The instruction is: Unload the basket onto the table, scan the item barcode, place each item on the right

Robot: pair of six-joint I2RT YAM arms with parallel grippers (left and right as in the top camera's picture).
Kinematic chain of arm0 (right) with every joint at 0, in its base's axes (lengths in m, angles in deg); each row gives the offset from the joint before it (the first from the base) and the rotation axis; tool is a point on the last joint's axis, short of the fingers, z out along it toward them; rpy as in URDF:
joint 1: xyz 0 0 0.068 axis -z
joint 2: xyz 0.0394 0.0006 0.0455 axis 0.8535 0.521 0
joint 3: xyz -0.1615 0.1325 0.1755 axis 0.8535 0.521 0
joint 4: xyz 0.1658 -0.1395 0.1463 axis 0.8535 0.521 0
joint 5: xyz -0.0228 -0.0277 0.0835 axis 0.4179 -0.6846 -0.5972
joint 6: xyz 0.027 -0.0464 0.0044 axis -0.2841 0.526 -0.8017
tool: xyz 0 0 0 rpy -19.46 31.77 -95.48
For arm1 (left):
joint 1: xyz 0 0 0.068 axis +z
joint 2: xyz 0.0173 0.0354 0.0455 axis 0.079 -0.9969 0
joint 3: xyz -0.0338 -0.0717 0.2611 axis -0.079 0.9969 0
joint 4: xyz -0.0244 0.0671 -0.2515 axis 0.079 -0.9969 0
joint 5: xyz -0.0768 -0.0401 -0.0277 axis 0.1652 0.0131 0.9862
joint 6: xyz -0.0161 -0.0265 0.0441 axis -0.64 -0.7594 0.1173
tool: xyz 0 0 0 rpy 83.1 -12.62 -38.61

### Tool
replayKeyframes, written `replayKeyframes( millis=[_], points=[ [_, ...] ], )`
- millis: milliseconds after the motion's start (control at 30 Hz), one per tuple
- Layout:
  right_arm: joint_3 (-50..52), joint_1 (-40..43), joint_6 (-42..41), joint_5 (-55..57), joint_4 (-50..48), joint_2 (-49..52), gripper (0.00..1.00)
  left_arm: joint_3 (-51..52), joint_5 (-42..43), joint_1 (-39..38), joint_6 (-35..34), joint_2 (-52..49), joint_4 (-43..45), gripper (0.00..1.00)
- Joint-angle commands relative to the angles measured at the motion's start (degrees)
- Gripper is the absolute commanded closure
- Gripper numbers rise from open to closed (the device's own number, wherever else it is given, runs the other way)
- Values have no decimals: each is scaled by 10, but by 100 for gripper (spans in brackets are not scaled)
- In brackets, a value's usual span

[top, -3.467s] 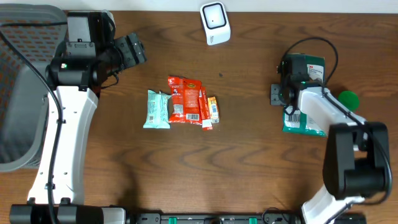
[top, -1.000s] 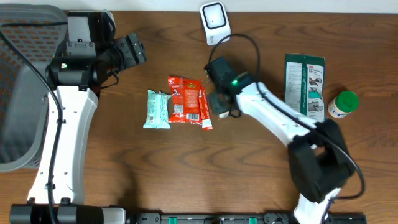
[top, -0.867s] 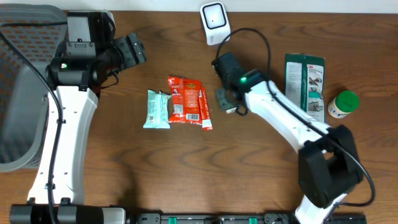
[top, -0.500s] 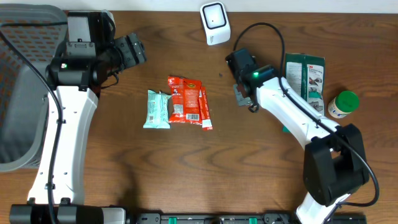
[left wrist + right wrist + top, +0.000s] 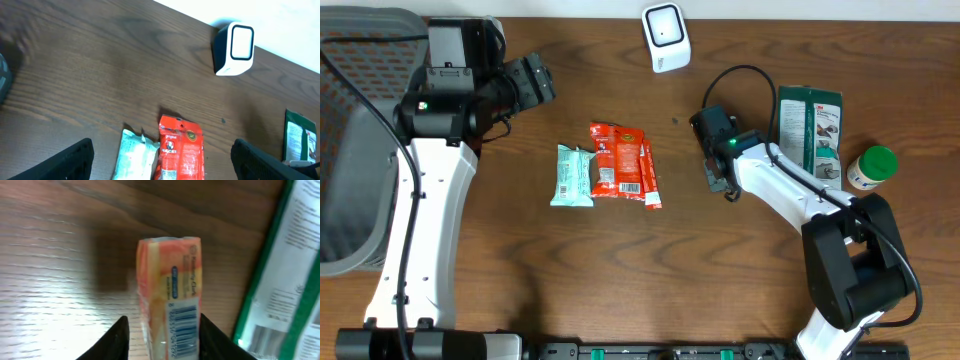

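Note:
An orange-and-yellow snack pack (image 5: 172,290) with a blue barcode on its side stands between the jaws of my right gripper (image 5: 162,340). The jaws are open, with a gap showing between the left finger and the pack. From overhead the right gripper (image 5: 720,178) hangs just left of the green packet (image 5: 810,130), and the pack is hidden beneath it. The white scanner (image 5: 666,37) stands at the table's far edge. My left gripper (image 5: 162,160) is wide open and empty, high above the red packet (image 5: 181,150) and the teal packet (image 5: 134,160).
The red packet (image 5: 618,160) and teal packet (image 5: 573,176) lie side by side mid-table. A green-lidded bottle (image 5: 873,167) stands right of the green packet (image 5: 290,280). The left arm's white column runs down the left side beside a grey plastic basket (image 5: 350,150).
My right arm has carried the orange pack from beside the red packet rightward to next to the green packet. Its jaws have widened. The left arm has not moved.

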Motion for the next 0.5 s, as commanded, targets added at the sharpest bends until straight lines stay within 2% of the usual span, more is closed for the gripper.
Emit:
replayKeyframes(
  millis=[0, 67, 467],
  points=[
    [-8, -6, -3, -43, -1, -5, 60, -2, -1, 2, 4, 4, 0, 12],
    [-16, -6, -3, -60, 3, -10, 58, -2, -1, 2, 4, 4, 0, 12],
    [-33, -5, -2, -103, 5, -34, 56, -2, -1, 2, 4, 4, 0, 12]
  ],
)
